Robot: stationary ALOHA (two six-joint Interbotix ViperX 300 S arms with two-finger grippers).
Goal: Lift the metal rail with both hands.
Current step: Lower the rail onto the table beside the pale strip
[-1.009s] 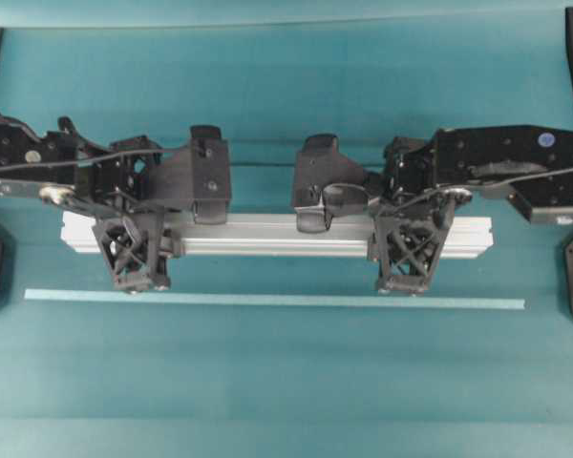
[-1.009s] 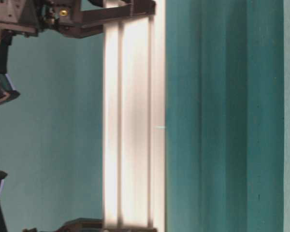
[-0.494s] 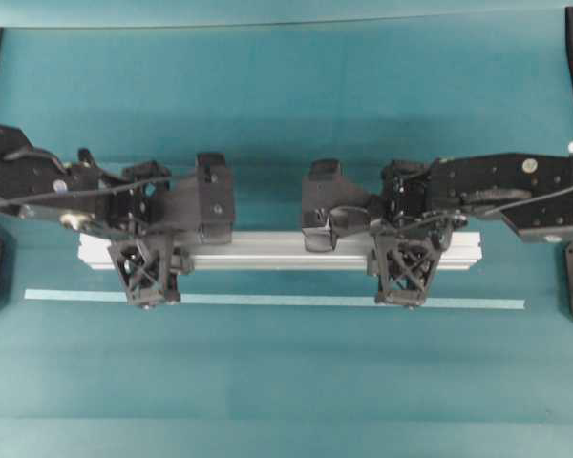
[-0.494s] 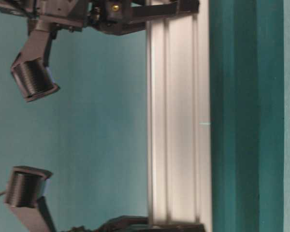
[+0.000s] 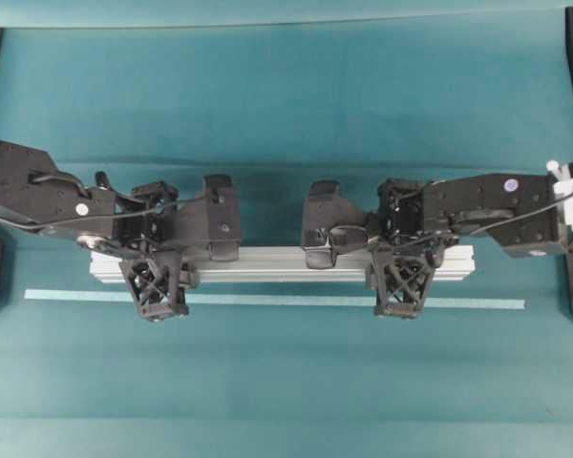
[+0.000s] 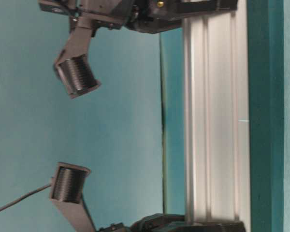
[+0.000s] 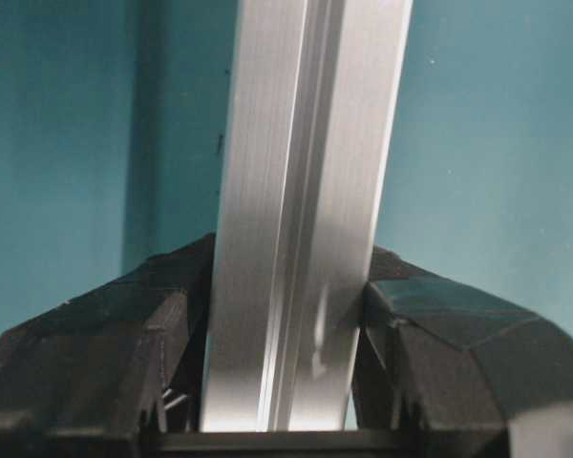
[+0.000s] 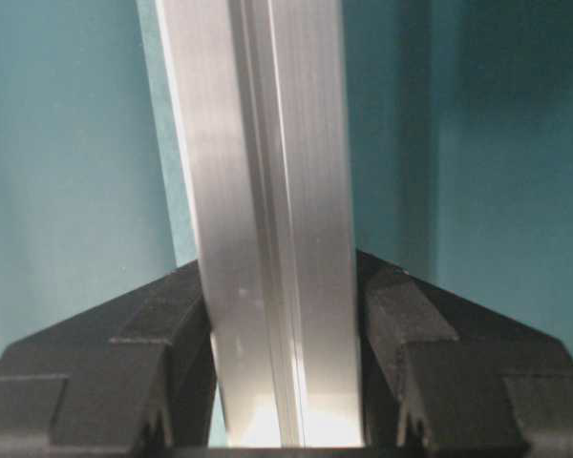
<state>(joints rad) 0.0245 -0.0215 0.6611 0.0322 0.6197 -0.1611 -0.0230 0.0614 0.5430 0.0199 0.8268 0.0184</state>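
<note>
Two arms meet over a teal table; the rail runs left-right across the overhead view, long axis level w/ the picture's width, square ends near each arm; it casts a shadow on the table in the wrist views, so it seems off the surface, though how far can't be told. Tape strip lies parallel just below it, thinner and longer. Left gripper is clamped on the rail near its left end, fingers pressed to both sides; right gripper likewise grips near the right end, fingers tight on both faces. Both rail ends are partly covered by the arms overhead; table-level view cuts off both grippers and shows only a mid stretch of rail, standing vertical in that frame.
</note>
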